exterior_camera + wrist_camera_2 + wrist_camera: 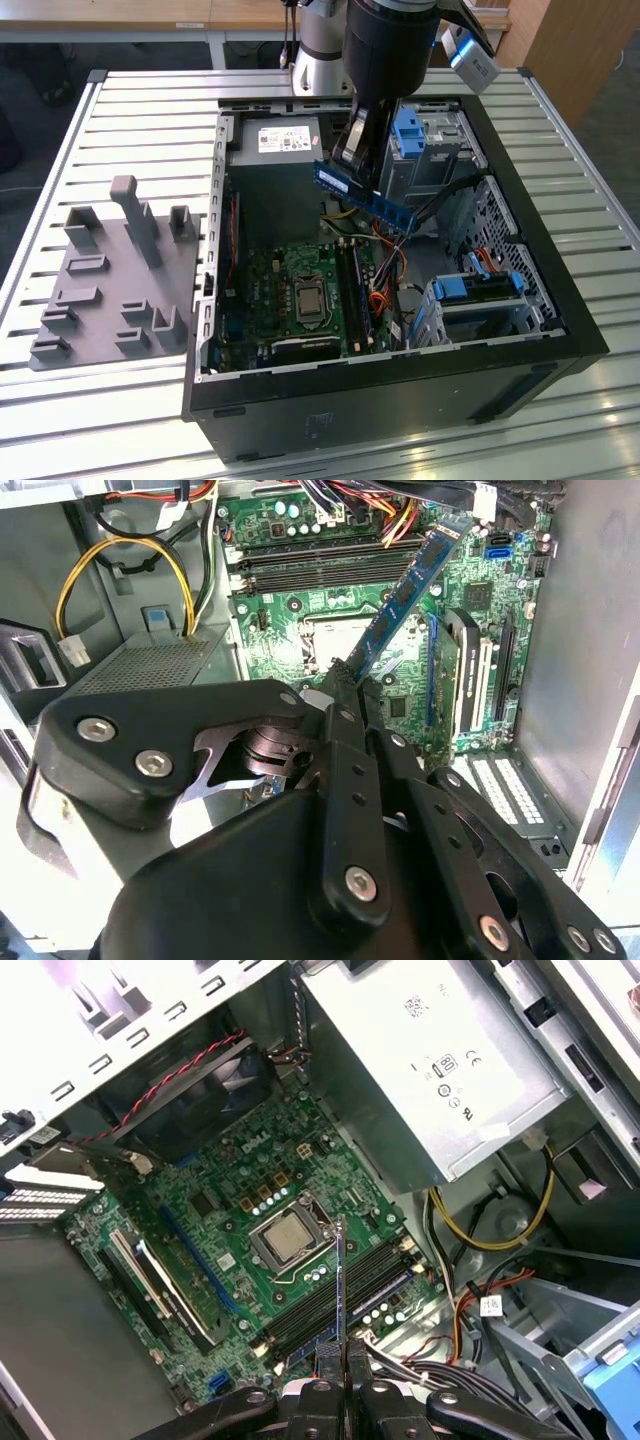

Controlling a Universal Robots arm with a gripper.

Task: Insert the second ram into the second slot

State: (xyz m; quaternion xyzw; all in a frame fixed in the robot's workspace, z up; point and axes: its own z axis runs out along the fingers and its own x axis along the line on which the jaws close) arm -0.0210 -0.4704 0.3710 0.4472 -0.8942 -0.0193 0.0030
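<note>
Blue second ram (pixel 405 596) in the tool (pixel 346 692), above the green motherboard (pixel 268 645).

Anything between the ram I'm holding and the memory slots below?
Nothing visible. The hand holds the second ram in the air above the motherboard, and the memory slots below it lie uncovered. The orange cables run beside the slots, not across them.

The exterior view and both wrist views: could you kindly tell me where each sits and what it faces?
Exterior view: off the arm, looking down into the open computer case; arm and gripper show.
First wrist view: on the wrist, facing the motherboard past the gripper.
Second wrist view: on the wrist, behind the gripper's linkage, facing the same board.
Shared: the second ram held above the motherboard.
</note>
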